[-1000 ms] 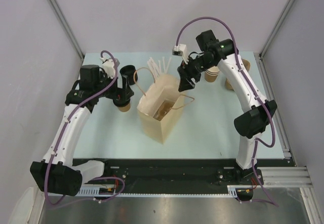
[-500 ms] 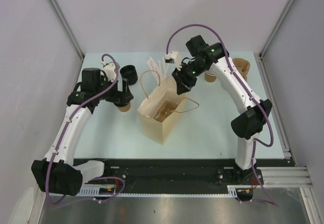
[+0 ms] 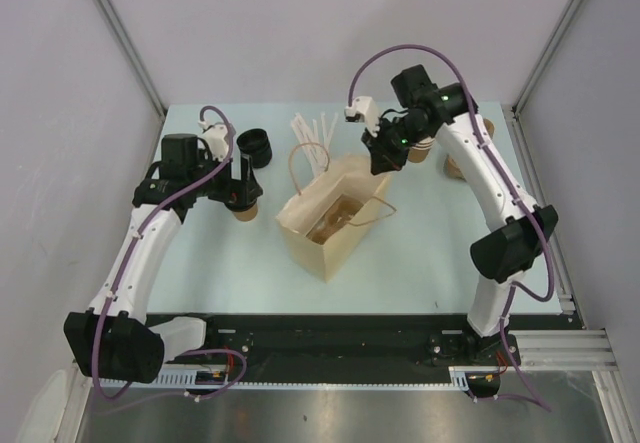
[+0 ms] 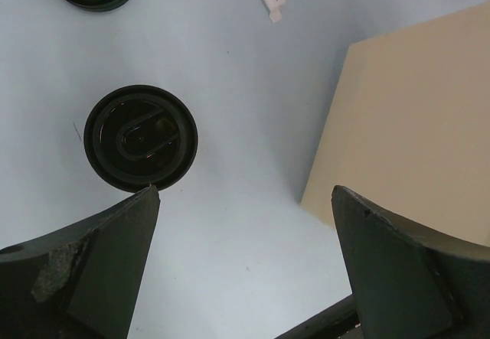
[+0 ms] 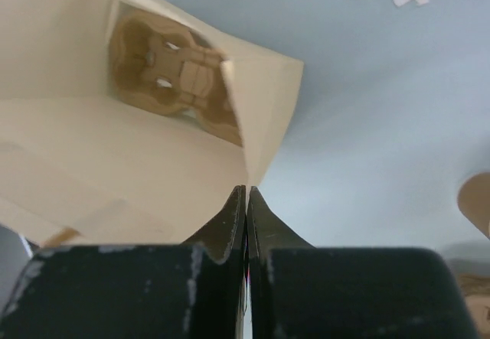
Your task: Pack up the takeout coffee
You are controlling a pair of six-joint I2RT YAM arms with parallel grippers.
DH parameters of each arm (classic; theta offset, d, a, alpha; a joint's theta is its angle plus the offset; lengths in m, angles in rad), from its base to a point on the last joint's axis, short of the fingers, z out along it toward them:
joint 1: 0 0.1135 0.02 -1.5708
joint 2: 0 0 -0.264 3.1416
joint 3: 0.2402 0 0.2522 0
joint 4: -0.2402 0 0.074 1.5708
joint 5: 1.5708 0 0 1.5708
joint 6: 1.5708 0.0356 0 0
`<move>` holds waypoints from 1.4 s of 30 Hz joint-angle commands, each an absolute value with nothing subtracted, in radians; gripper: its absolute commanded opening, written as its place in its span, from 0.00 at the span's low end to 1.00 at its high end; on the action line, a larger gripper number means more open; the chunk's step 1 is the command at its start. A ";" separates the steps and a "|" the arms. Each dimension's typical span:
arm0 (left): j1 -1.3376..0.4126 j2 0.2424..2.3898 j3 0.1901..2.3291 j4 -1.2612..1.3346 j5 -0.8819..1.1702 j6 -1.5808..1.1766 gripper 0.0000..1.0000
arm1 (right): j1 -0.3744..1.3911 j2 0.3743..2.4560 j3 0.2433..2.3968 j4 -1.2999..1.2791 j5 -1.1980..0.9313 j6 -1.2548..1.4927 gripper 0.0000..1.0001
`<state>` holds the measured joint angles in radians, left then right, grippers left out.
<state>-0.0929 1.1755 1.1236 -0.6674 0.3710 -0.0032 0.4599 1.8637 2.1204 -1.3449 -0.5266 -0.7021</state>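
Poised over takeout coffee (image 4: 141,138), left fingers (image 4: 115,247) wide. Holding right fingers (image 5: 230,224) shut at paper bag (image 5: 138,163) rim. Could tug it over!

Both arms, the left arm (image 3: 140,248) and the right arm (image 3: 488,173), have white links with bulky black joint housings. A thin purple cable (image 3: 400,48) loops along each. A small green light (image 3: 437,91) glows on the right arm. The left gripper (image 4: 245,190) has matte black wedge fingers (image 4: 99,278), one scuffed pale, perhaps chipped. The right gripper (image 5: 245,189) has black, faintly speckled fingers (image 5: 226,232).
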 commanded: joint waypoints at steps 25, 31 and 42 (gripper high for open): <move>-0.279 0.986 1.367 -1.213 0.987 1.015 0.84 | 0.489 1.980 2.329 -1.514 -0.638 -0.732 0.00; -0.561 1.008 1.313 -1.005 0.751 0.913 0.76 | 0.515 1.988 2.324 -1.514 -0.632 -0.712 0.00; -0.782 1.075 1.249 -0.914 0.551 0.870 0.58 | 0.568 1.970 2.295 -1.514 -0.621 -0.692 0.00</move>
